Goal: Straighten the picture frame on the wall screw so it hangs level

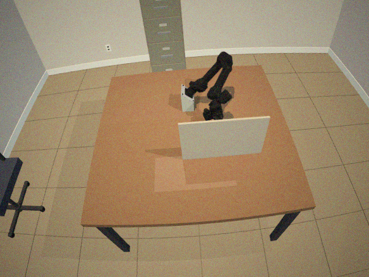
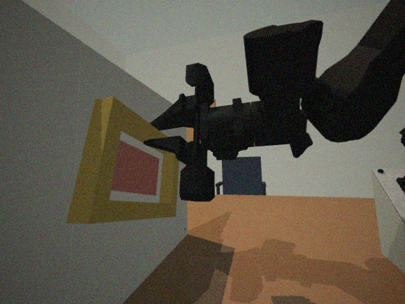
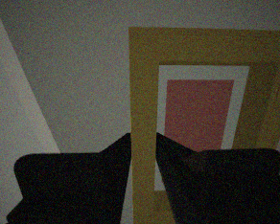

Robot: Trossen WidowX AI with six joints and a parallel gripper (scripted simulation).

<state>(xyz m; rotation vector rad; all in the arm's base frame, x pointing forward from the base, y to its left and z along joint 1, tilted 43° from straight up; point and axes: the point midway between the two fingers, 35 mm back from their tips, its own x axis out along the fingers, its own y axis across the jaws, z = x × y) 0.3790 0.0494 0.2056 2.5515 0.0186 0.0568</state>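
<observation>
Picture frame (image 2: 133, 168) (image 3: 203, 115) is at the left of the exterior view, on the arm-facing side of the upright pale panel (image 1: 222, 140) (image 2: 38, 125) (image 3: 81, 86); gold border, white mat, red centre. Top view only gets the panel's other face, so frame is hidden there. Next right, pincer (image 1: 212, 117) (image 2: 148, 133) (image 3: 142, 137) is clamped on the frame's top rail, one fingertip above it, one below, over the mat area. Can't tell from these angles if it's level; screw and back strip hidden. Blue chair (image 1: 9, 183) (image 2: 241, 177) sits past the tabletop (image 1: 136, 123) (image 2: 298, 216), behind the pincer's line. Black arm (image 1: 222, 77) (image 2: 360, 83) runs off right, folded up high. Pale box-like mount (image 1: 187, 105) (image 2: 388, 208) stands at far right, on the tabletop.
</observation>
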